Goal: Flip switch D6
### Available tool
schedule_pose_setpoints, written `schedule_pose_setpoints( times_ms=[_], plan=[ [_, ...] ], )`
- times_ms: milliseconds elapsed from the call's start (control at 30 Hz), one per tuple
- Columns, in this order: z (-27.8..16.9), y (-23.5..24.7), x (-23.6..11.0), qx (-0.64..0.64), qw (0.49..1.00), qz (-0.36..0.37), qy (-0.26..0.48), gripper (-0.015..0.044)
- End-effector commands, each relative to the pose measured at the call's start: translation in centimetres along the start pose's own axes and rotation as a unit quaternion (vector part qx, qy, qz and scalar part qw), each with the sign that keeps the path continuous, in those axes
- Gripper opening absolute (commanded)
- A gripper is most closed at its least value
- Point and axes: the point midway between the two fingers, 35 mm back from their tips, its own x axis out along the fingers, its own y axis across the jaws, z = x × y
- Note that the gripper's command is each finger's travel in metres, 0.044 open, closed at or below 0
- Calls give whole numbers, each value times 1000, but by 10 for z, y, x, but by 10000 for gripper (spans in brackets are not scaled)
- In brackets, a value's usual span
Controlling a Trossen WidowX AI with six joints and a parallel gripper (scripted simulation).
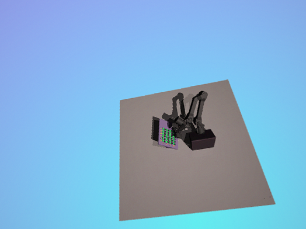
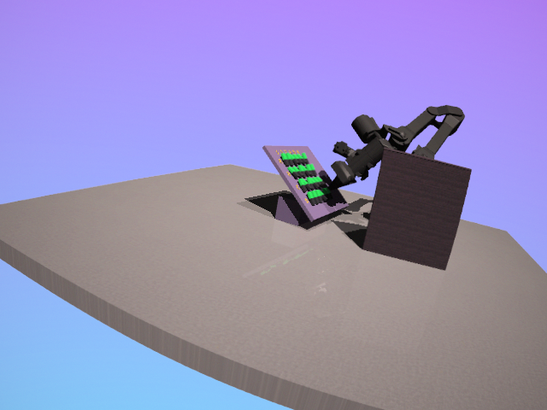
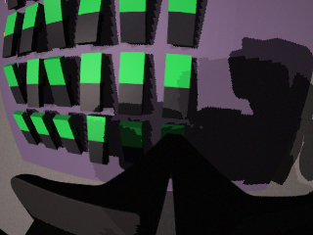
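One purple panel (image 2: 270, 155) is being propped at a slant on the matte grey-brown worktop (image 2: 176, 273). Rocker switches, each half green and half black, are being shown on it in four rows; the columns cannot be counted surely. One dark arm (image 2: 435, 125) is being carried by a dark ribbed block (image 2: 414, 212). The gripper (image 3: 171, 147), pinched fully together with nothing between its fingers, is being held at the nearest row's right end, where the D6 switch (image 3: 174, 129) is sitting.

Closed gripper (image 3: 171, 147) hard against tilted panel (image 2: 319, 210); packed switches (image 3: 132, 14) ahead, dark box (image 2: 414, 207) behind; open room above.
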Motion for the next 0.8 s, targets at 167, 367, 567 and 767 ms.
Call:
schedule_pose_setpoints(
  times_ms=[167,367,567,767],
  plan=[
    [0,1,1,-2,1000,2,0,0],
    [0,1,2,-2,1000,2,0,0],
    [0,1,3,-2,1000,2,0,0],
    [0,1,4,-2,1000,2,0,0]
  ],
)
